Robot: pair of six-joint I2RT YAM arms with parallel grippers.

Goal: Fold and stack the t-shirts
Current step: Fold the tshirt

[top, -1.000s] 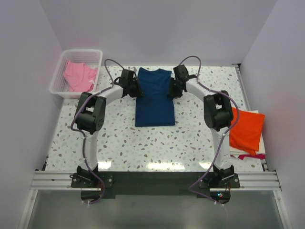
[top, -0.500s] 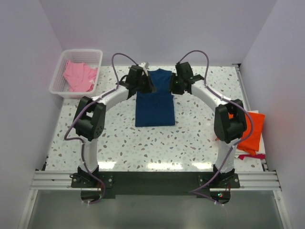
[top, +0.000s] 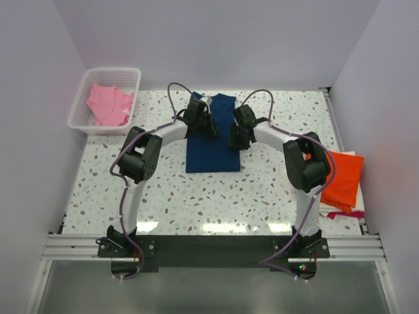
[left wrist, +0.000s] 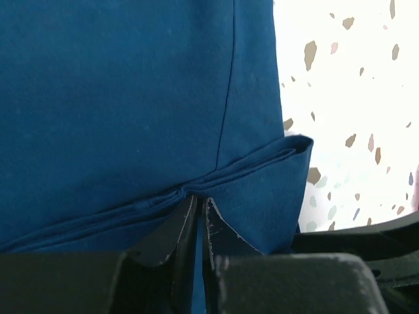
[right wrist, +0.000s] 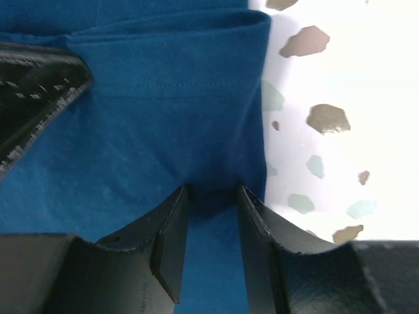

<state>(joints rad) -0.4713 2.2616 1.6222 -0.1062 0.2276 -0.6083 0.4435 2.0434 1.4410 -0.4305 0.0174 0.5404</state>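
The navy blue t-shirt [top: 211, 156] lies as a long folded strip in the middle of the table. My left gripper [top: 209, 129] is over its far left part, shut on a fold of the cloth [left wrist: 118, 98]; the left wrist view shows the gripper [left wrist: 198, 197] pinching a bunched edge. My right gripper [top: 234, 140] is at the shirt's right edge, its jaws part open over the navy cloth [right wrist: 163, 131], as the right wrist view of the gripper [right wrist: 211, 191] shows. An orange t-shirt [top: 340, 175] lies folded at the table's right edge. A pink t-shirt [top: 108, 104] lies crumpled in the basket.
The white lattice basket [top: 82, 98] stands at the far left corner. The speckled tabletop [top: 170, 196] runs in front of the shirt. Something pink and white shows under the orange shirt at the right edge [top: 344, 212].
The left gripper has moved a little inward over the shirt, and the right gripper a little toward the near side, its jaws still part open.
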